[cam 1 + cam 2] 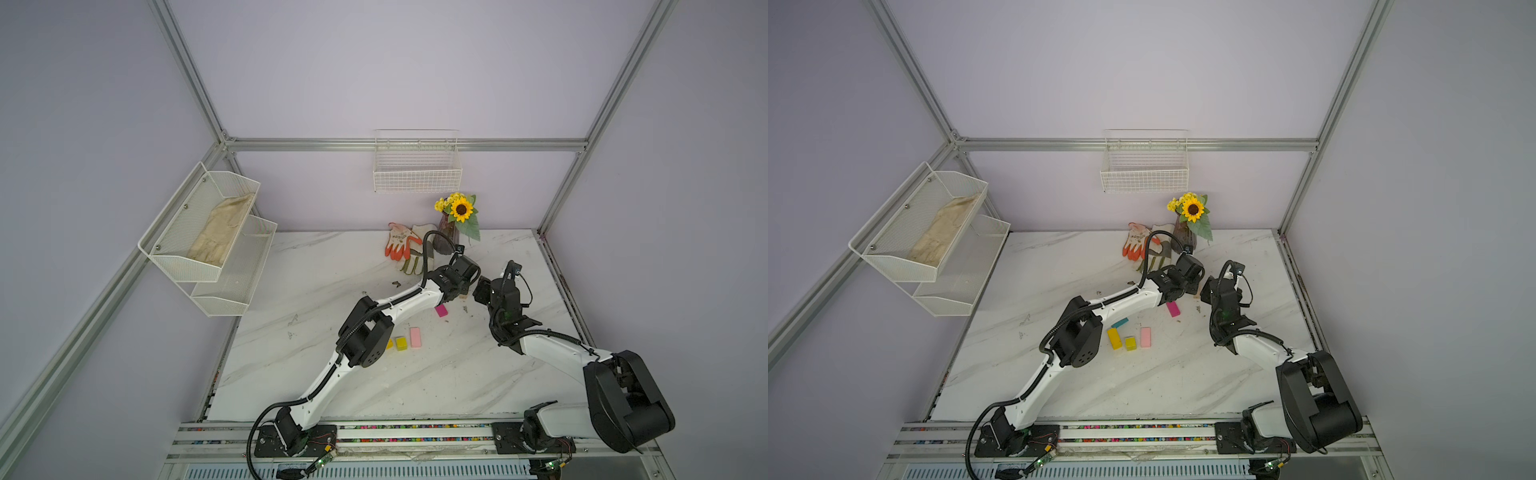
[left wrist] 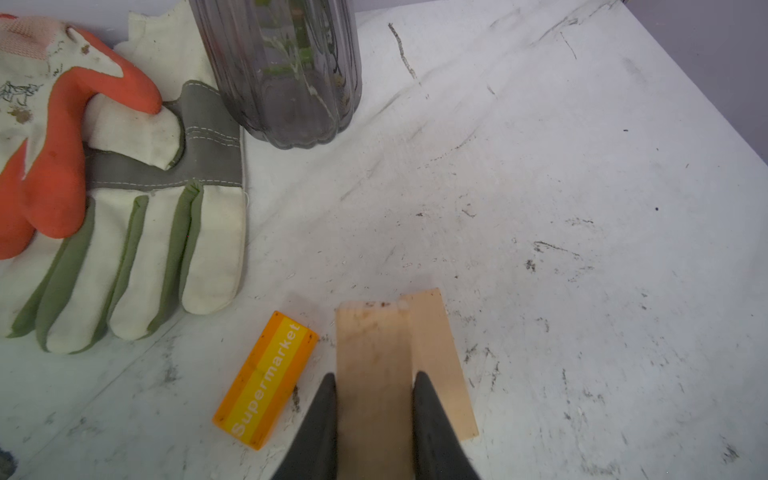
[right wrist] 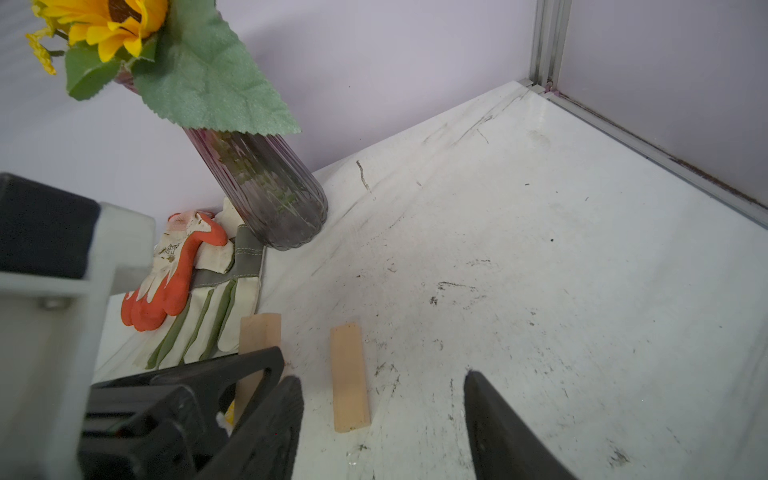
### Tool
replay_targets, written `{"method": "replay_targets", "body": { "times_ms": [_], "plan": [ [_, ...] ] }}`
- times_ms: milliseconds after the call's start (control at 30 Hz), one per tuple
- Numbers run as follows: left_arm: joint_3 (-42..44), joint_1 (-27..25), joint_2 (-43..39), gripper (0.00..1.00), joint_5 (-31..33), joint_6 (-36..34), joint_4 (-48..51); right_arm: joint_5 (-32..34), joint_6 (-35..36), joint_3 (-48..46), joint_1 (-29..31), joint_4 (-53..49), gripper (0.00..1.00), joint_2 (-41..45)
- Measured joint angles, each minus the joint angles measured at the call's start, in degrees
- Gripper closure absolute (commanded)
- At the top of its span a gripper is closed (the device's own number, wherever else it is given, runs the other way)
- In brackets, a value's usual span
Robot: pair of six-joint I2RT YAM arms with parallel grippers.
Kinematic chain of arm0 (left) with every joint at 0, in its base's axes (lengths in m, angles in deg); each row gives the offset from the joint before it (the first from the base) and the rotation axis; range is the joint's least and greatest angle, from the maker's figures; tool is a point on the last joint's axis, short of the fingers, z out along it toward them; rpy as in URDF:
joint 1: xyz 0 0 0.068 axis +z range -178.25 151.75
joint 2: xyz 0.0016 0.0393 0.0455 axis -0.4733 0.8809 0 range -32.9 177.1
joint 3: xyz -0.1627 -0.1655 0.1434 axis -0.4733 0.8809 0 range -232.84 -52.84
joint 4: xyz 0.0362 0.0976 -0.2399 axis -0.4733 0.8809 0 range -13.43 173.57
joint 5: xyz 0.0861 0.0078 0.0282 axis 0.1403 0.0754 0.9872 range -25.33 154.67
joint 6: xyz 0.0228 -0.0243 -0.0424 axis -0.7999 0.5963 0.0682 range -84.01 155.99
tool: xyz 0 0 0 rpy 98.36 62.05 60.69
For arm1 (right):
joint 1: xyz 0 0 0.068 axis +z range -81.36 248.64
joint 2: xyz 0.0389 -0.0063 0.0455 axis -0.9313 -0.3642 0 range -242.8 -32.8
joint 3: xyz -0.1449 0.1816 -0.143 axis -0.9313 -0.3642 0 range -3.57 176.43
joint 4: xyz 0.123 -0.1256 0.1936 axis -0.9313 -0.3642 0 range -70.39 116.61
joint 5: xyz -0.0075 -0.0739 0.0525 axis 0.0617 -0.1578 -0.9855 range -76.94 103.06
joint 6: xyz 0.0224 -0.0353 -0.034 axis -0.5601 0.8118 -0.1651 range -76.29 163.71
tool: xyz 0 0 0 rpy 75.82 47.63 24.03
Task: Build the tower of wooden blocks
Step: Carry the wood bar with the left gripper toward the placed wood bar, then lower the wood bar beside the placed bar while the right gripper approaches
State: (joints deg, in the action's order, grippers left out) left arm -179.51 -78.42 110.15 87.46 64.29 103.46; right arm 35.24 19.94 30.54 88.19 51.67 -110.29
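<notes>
Wood blocks are spread singly over the marble table (image 1: 332,266). One of them, the held tan bar (image 2: 370,340), is clamped in the left gripper (image 2: 374,376), with the jaws set narrow and the dark fingers (image 2: 324,415) pressed against its two long sides. Right beside it, the loose tan bar (image 2: 438,345) is laid flat on the table; whether the two bars touch cannot be told. On the held bar's other side, an orange block (image 2: 266,380) printed "Supermarket" is seen lying flat, close by but apart.

Over to the right gripper (image 3: 382,378): it is spread wide and nothing is gripped. In the right wrist view the loose tan bar is seen on the table between its two fingers.

Just beyond the bars, a pair of work gloves (image 2: 124,249) is piled, the orange-coated one on top of the green-and-cream one. The ribbed purple vase (image 2: 286,75) is stood next to them, and a sunflower (image 3: 112,20) is carried in it.

Back toward the arm bases, a magenta block (image 1: 1173,309) is seen alone. Further back, a pink bar (image 1: 1145,336), a yellow cube (image 1: 1131,343), a yellow bar (image 1: 1114,338) and a teal bar (image 1: 1119,322) are grouped near the left arm's elbow.
</notes>
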Motion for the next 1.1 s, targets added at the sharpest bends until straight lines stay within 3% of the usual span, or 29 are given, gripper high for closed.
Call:
{"method": "replay_targets", "body": {
  "times_ms": [833, 1100],
  "plan": [
    [-1.2, 0.7, 5.2, 1.0, -2.6, 6.2, -1.7, 1.0, -0.4, -1.2, 0.0, 0.1, 0.33, 2.1],
    [-1.2, 0.8, 5.2, 0.89, -3.8, 7.6, -2.0, 1.0, -0.4, -1.6, 0.0, 0.1, 0.33, 2.7]
  ]
}}
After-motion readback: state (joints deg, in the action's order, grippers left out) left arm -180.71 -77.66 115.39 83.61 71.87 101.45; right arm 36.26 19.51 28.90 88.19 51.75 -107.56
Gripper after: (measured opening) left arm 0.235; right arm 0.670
